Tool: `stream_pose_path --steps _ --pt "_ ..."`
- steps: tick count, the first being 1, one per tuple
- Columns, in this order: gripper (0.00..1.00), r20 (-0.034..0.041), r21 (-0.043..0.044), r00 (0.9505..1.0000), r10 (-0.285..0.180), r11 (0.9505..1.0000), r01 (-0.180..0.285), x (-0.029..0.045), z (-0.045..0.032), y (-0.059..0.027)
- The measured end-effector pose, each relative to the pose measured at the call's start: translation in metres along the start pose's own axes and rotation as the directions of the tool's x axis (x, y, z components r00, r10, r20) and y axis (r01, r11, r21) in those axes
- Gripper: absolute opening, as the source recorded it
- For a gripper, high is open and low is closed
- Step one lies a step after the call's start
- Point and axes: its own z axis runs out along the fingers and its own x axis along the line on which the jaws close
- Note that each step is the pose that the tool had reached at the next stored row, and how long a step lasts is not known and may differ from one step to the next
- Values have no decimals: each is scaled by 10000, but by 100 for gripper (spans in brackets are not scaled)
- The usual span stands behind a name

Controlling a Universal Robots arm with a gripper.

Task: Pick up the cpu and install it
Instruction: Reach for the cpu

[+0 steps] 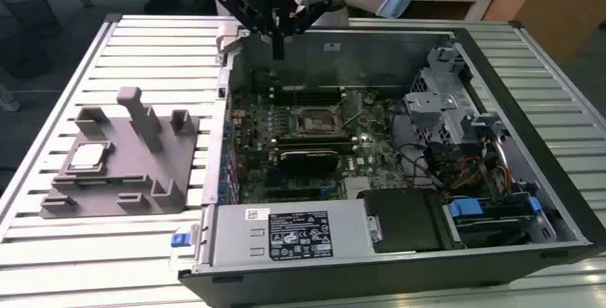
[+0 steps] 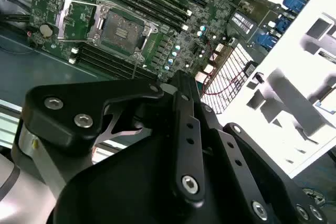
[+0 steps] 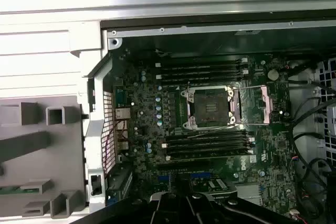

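The gripper (image 1: 277, 52) is seen in the exterior view high over the far edge of the open computer case (image 1: 379, 277). Its fingers are pressed together and nothing is held between them. In the second wrist view its black linkage is seen from behind, the closed tip (image 2: 177, 77) pointing toward the motherboard (image 2: 173, 40). The cpu (image 1: 88, 155) is found lying flat, silvery top up, in a recess of the grey fixture block (image 1: 142, 180). The block is set on the slatted metal table (image 1: 161, 52) to the exterior view's left of the case, so the cpu is well apart from the gripper and untouched. Inside the case the processor socket (image 1: 317, 120) is noted near the middle of the board. In both wrist views the socket (image 2: 122, 29) (image 3: 210, 107) is seen with its metal retaining frame (image 2: 79, 18) folded open beside it and its contact bed exposed. Rows of memory slots (image 3: 202, 69) are recorded on either side of the socket. A power supply box (image 1: 289, 233) is seen at the near edge of the case in the exterior view.
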Motion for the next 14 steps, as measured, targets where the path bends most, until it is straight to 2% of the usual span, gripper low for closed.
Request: stream_pose_path --steps 6,14 --pt "11 0 0 10000 1 10000 -1 19 -1 -1" --pt "11 0 0 10000 1 10000 -1 83 -2 -6"
